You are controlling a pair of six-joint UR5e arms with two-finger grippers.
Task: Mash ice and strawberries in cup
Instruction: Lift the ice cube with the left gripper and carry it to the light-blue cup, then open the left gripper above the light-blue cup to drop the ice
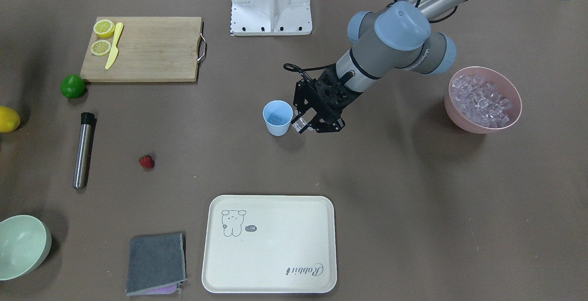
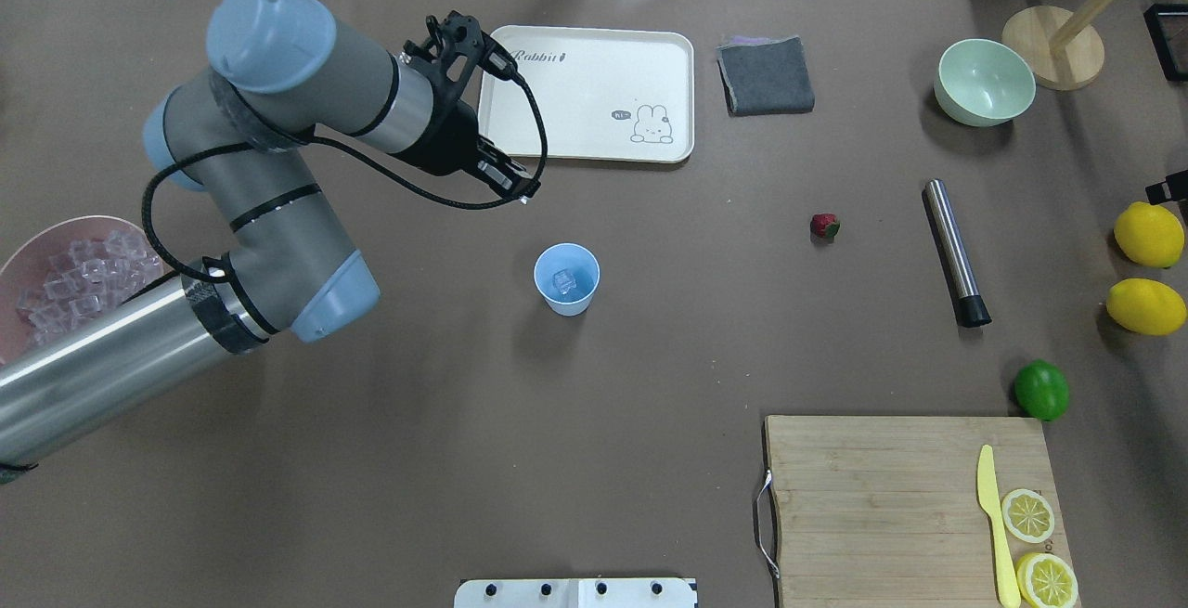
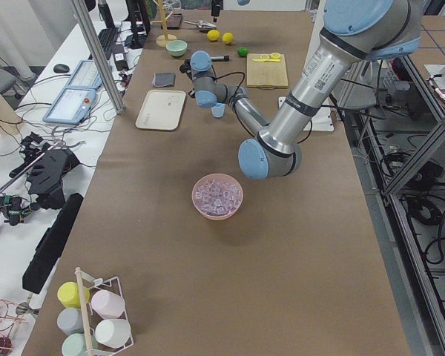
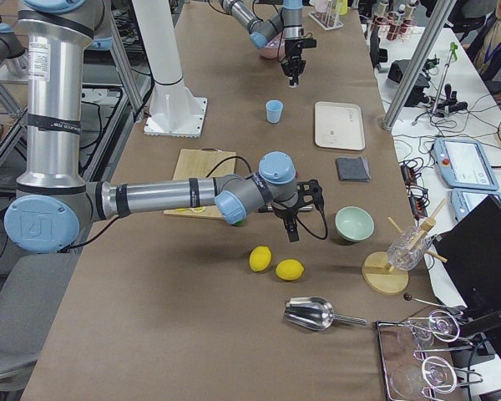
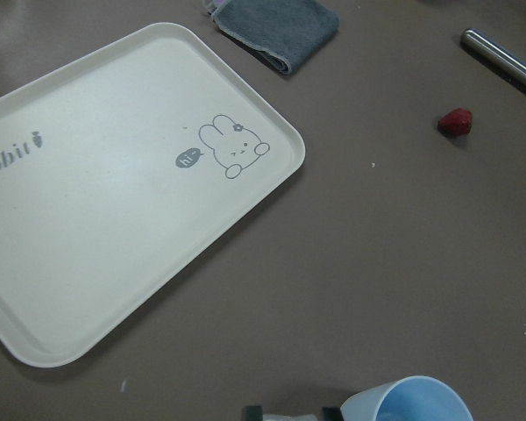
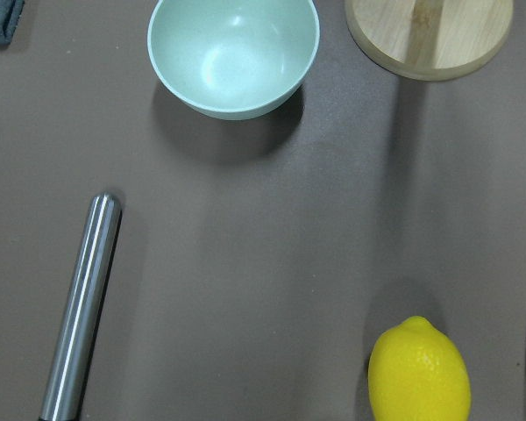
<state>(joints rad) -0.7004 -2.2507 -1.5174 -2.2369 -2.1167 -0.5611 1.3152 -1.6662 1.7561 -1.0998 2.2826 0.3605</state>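
Observation:
The light blue cup (image 1: pixel 277 117) stands upright mid-table with one ice cube (image 2: pixel 563 283) in it. My left gripper (image 1: pixel 305 127) hangs just beside the cup's rim, on the tray side, shut on a clear ice cube (image 1: pixel 300 124). More ice (image 1: pixel 480 99) fills the pink bowl (image 1: pixel 464 122) under my left arm. The strawberry (image 1: pixel 146 161) lies alone on the table, well away from the cup, near the steel muddler (image 1: pixel 82 151). My right gripper (image 4: pixel 293 232) hovers above the lemons; it is wide open.
A cream tray (image 1: pixel 268 243) and a grey cloth (image 1: pixel 156 262) lie beyond the cup. The cutting board (image 1: pixel 151 48) carries lemon halves and a yellow knife, with a lime (image 1: pixel 72 86) beside it. A pale green bowl (image 1: pixel 23 246) and two lemons (image 2: pixel 1149 233) sit at the right end.

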